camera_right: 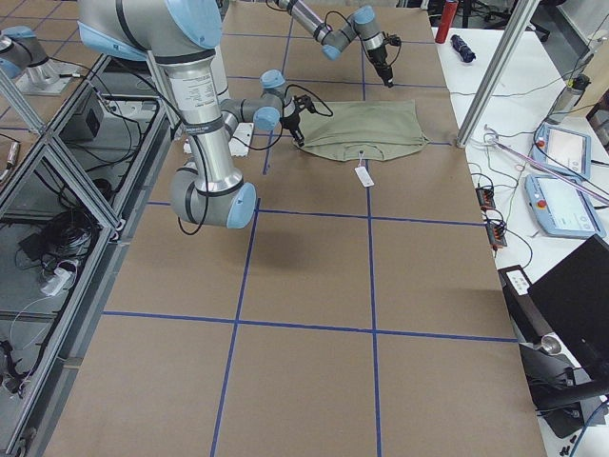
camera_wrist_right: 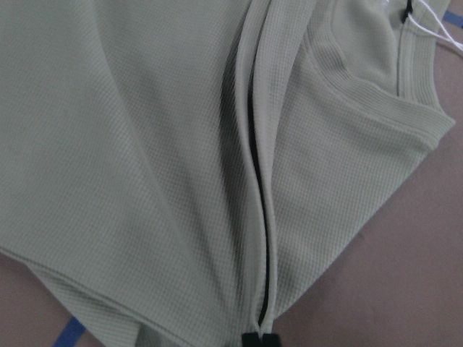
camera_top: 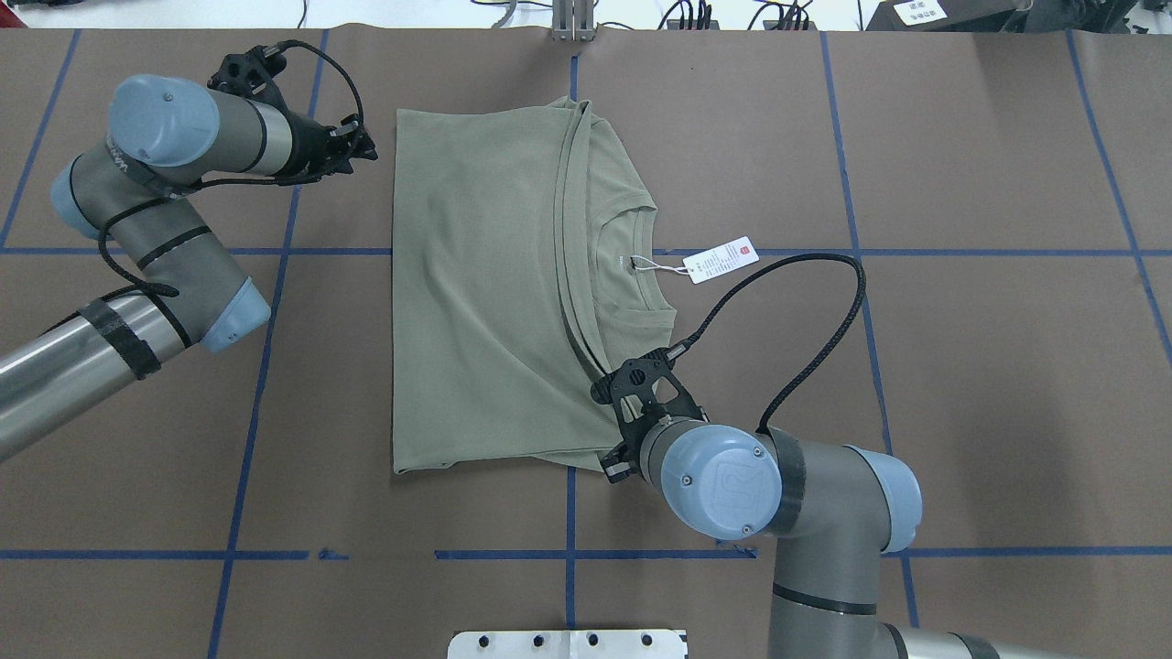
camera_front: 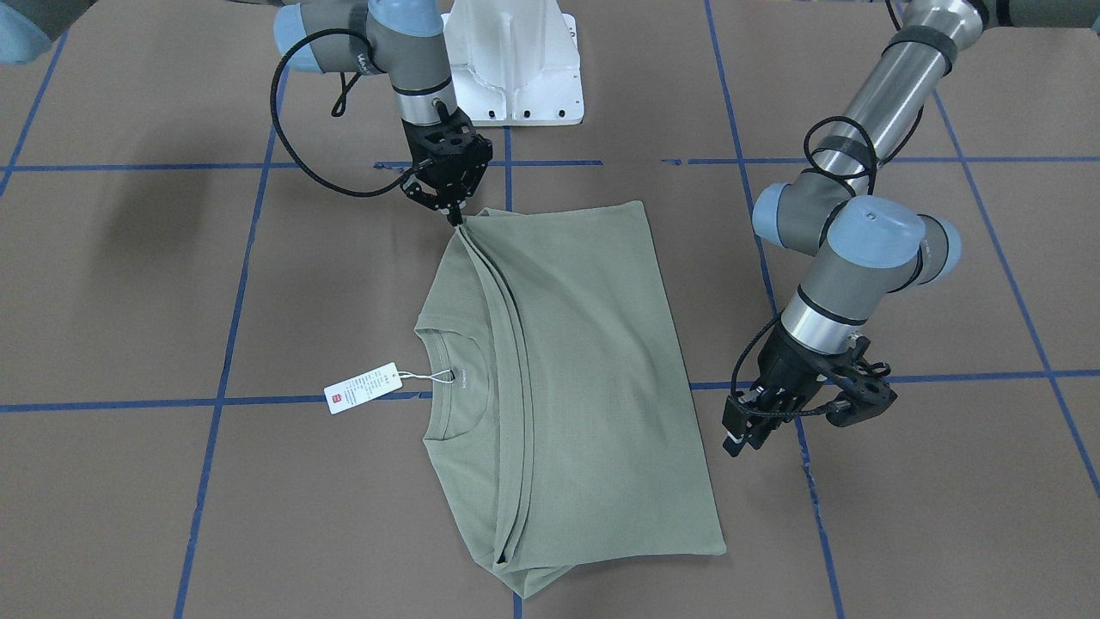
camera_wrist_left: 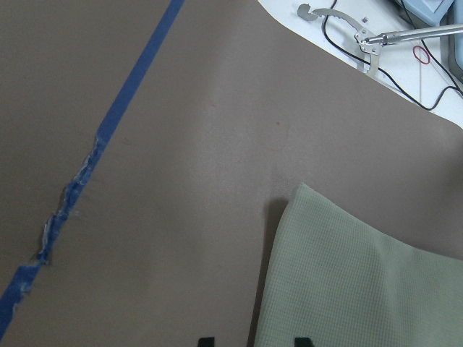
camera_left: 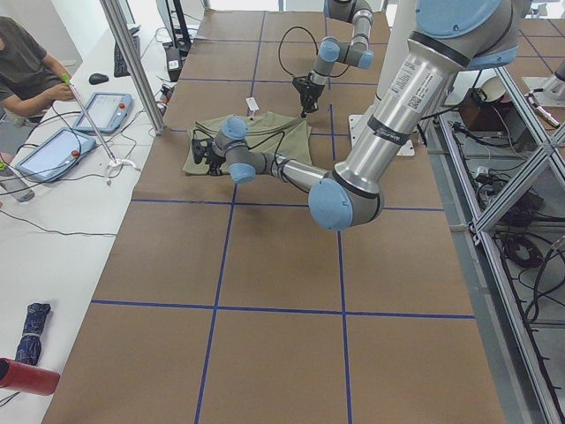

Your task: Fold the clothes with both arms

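While the right gripper [camera_front: 453, 215] pinches a corner of the shirt [camera_front: 584, 361] — folded flat on the table [camera_front: 129, 301] — the left gripper [camera_top: 362, 146] hangs spread, empty; a one-sided pull could skew the layers.

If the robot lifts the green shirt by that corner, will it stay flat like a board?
Probably not. The shirt is soft knit lying in loose folded layers, so it would likely droop and come unfolded below the right gripper. It looks light for its size. The paper tag hangs on a thin string, so it would probably dangle and swing.
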`<state>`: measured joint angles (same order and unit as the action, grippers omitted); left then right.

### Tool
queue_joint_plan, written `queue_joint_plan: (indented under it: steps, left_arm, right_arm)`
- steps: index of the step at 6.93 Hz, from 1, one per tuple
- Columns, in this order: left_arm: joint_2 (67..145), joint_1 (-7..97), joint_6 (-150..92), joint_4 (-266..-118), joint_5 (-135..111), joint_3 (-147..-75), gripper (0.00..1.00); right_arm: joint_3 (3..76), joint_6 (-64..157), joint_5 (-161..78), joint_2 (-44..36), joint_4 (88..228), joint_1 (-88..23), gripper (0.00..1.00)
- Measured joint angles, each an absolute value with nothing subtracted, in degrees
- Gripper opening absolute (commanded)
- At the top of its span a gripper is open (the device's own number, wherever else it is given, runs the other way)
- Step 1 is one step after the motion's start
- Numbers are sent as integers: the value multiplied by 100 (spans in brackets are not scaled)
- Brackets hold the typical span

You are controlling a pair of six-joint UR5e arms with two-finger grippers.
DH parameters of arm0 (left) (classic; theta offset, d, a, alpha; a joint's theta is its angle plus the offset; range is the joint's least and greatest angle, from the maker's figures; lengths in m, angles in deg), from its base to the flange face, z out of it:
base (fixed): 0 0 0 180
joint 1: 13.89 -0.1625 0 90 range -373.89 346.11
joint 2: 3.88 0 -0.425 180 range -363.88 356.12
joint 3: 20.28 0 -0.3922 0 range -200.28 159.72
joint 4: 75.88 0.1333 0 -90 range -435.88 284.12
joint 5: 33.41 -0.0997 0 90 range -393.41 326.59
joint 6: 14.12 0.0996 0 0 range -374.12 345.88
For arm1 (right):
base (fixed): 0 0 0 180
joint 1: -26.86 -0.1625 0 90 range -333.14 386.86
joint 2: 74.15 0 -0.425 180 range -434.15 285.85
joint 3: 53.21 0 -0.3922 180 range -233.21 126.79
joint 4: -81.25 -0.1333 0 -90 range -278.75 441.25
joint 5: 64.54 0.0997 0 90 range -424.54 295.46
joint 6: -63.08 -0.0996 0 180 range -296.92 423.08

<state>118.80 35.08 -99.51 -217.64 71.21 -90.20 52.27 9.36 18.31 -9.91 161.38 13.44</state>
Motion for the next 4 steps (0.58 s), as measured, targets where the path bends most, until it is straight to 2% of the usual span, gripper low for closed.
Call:
queue_joint_plan:
  steps: [1,3,4]
  left_arm:
    - [11889,3507,-9959,-21759,7119,-9025,47]
    - [11900,3507,-9964,-21754,7118,-9031,47]
    - [11904,3507,-9964,-21750,7118,-9032,47]
  right_arm:
    - [5252,702,1756,-899,16099,1448,0]
    - [5347,545,1764,-848,16087,1534,9]
    - [5399,537,1782,-844,16089,1537,44]
